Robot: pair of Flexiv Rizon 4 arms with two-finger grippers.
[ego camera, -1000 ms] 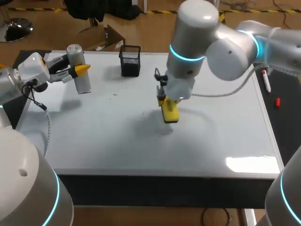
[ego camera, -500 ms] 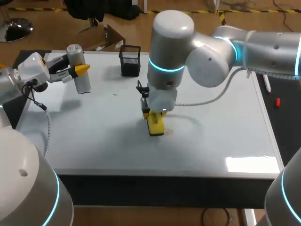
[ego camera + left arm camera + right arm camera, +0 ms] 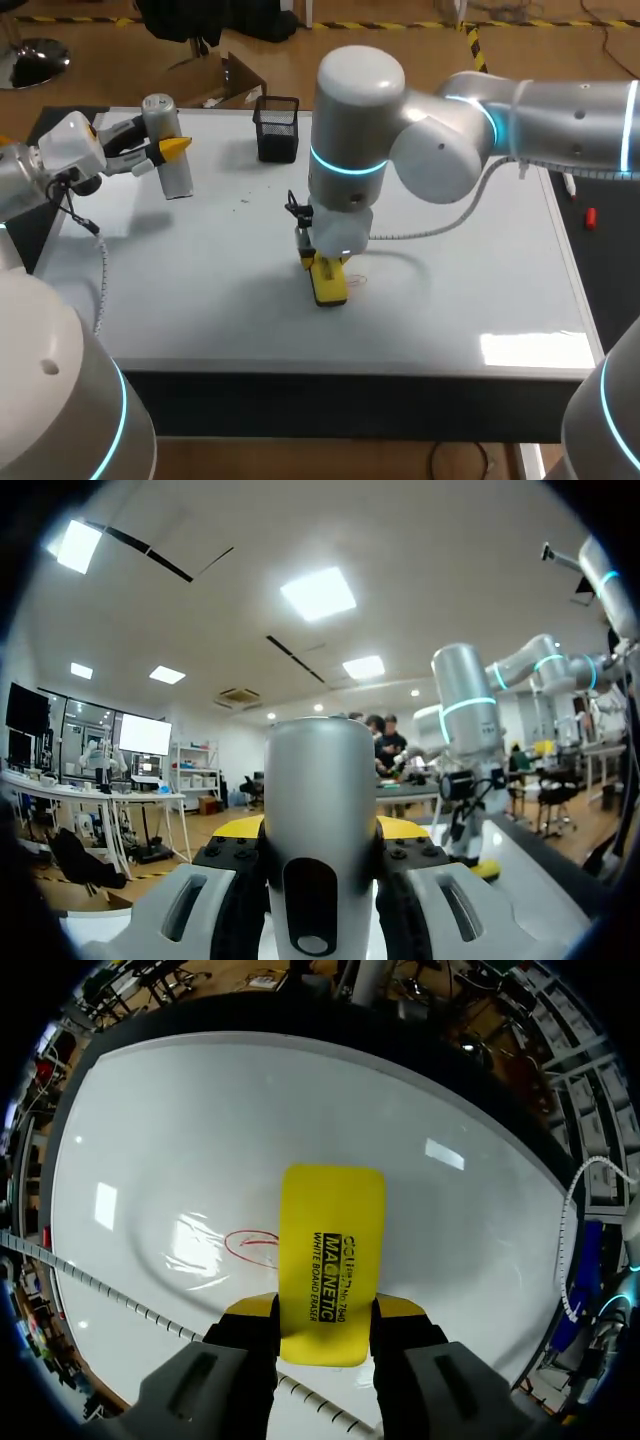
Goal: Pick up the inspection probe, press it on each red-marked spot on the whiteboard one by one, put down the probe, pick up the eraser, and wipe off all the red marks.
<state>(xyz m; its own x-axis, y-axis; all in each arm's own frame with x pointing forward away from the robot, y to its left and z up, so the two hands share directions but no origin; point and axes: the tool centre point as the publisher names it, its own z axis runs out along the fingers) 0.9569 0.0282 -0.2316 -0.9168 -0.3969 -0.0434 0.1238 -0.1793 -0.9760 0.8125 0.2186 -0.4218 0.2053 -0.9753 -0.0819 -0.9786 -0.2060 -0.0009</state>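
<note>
Holding the yellow eraser (image 3: 331,287) down on the whiteboard (image 3: 200,300), the right gripper (image 3: 327,272) in the head view clamps it from both sides; the left gripper (image 3: 163,150), well apart from it, is closed around the silver probe (image 3: 176,178). In the left wrist view the probe (image 3: 320,810) sits pinched between both fingers (image 3: 236,829). In the right wrist view the eraser (image 3: 330,1250) juts ahead of the closed gripper, a red mark (image 3: 252,1244) just beside it

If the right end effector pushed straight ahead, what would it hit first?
Probably the white whiteboard: the right end effector holds its yellow rectangular eraser pointing down at it, beside a red loop mark; gap unclear.
</note>
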